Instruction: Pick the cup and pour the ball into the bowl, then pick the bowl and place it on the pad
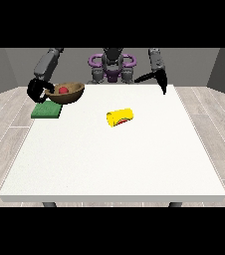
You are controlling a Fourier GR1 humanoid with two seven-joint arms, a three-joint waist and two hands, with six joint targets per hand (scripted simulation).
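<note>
Lighting even and bright; no glare, shadows faint.

The tabletop reads as a uniformly lit white surface with no hot spots or reflections. Light appears diffuse and from above: the bowl is darker on its outer wall than inside, and the pad beside it shows flat colour. The cup, near the tabletop's centre, casts only a slight soft shadow at its base. The floor around the tabletop is evenly toned. The tabletop's edges run straight, with no bending visible.

view's-left hand: fingers curled | view's-right hand: fingers straight, pointing down
</note>
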